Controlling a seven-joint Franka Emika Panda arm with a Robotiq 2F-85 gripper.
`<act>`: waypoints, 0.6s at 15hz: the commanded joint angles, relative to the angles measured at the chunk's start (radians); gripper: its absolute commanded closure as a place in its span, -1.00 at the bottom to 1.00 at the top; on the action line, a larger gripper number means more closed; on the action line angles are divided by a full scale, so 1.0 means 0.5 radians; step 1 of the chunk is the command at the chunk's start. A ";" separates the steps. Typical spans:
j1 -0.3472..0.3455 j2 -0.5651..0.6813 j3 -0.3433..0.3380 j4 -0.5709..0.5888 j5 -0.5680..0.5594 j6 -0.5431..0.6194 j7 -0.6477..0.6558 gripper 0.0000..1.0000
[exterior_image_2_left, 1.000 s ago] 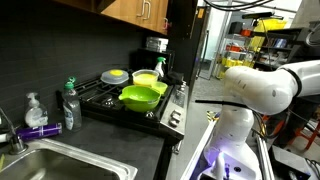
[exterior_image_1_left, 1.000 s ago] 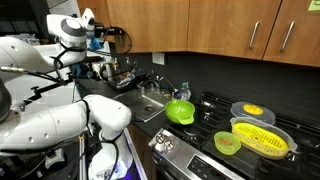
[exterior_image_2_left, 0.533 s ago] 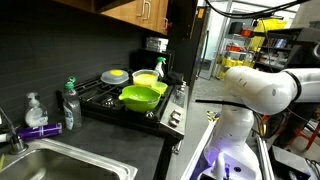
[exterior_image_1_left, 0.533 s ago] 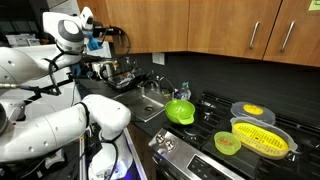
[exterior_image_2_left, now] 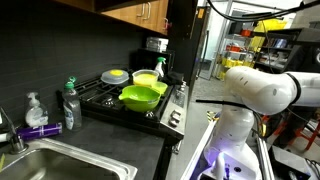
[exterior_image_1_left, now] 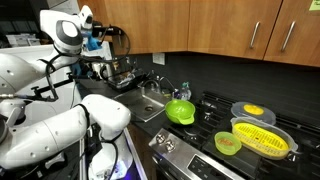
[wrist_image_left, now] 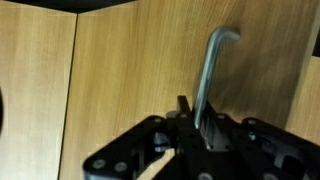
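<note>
In the wrist view my gripper [wrist_image_left: 198,125] is shut on a grey metal cabinet handle [wrist_image_left: 212,70], which runs up from between the black fingers and bends at its top. The handle is fixed to a light wooden cabinet door [wrist_image_left: 120,70]. In an exterior view the gripper [exterior_image_1_left: 97,30] is high up at the upper wooden cabinets [exterior_image_1_left: 170,25], at the far end of the counter above the sink. The fingertips are not visible in either exterior view.
A green bowl [exterior_image_1_left: 180,110] [exterior_image_2_left: 140,96] sits on the stove. A yellow colander [exterior_image_1_left: 262,138], a small green bowl [exterior_image_1_left: 228,143] and a grey plate with a yellow piece [exterior_image_1_left: 252,109] are nearby. A sink [exterior_image_2_left: 60,165] and a dish soap bottle [exterior_image_2_left: 70,103] are on the counter.
The arm's upper links have shifted slightly to the left in an exterior view. The gripper stays up at the cabinet.
</note>
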 commanded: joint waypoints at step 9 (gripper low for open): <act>0.158 0.003 -0.297 0.026 -0.476 -0.082 0.086 0.94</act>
